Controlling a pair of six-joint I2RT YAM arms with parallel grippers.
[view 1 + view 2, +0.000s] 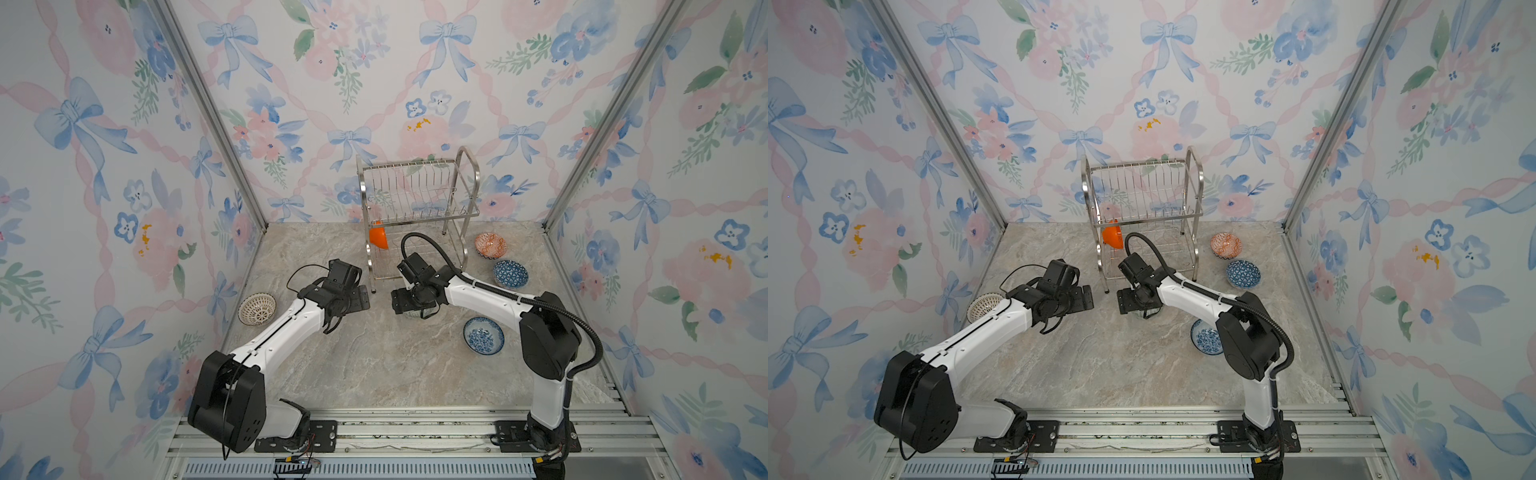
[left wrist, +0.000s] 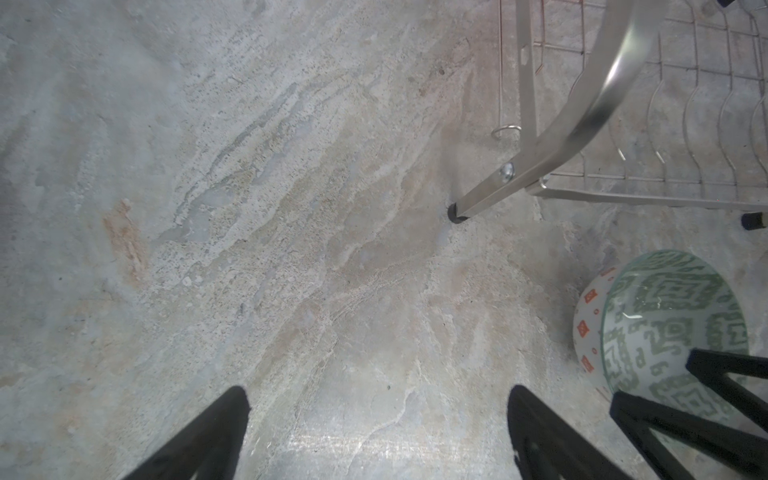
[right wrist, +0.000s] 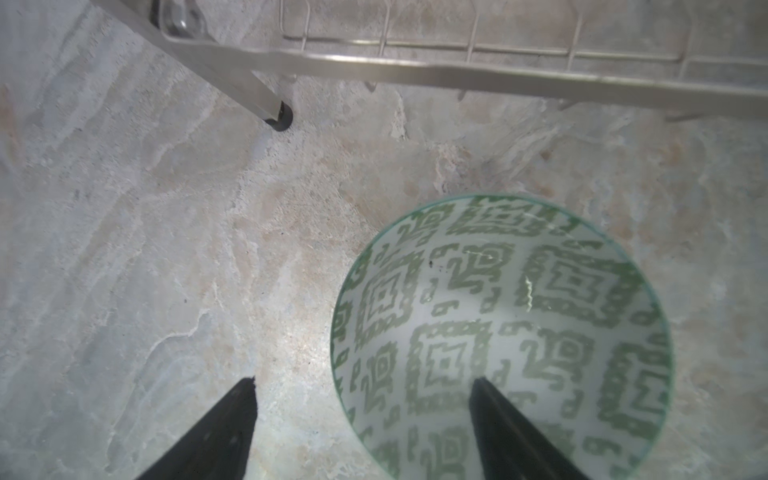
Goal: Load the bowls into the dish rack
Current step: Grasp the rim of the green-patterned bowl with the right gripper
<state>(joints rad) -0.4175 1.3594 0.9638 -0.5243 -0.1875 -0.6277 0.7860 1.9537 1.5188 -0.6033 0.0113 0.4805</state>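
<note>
The steel dish rack stands at the back of the table, with a plain orange bowl on edge in its lower tier. In front of the rack a green-white bowl sits upright. My right gripper is open astride that bowl's rim, one finger inside and one outside. The open left gripper hangs over bare table to the left of the bowl, holding nothing.
Other bowls sit on the table: white lattice at the left wall, orange-red patterned and dark-blue triangle right of the rack, blue floral by the right arm. The rack's foot stands near both grippers.
</note>
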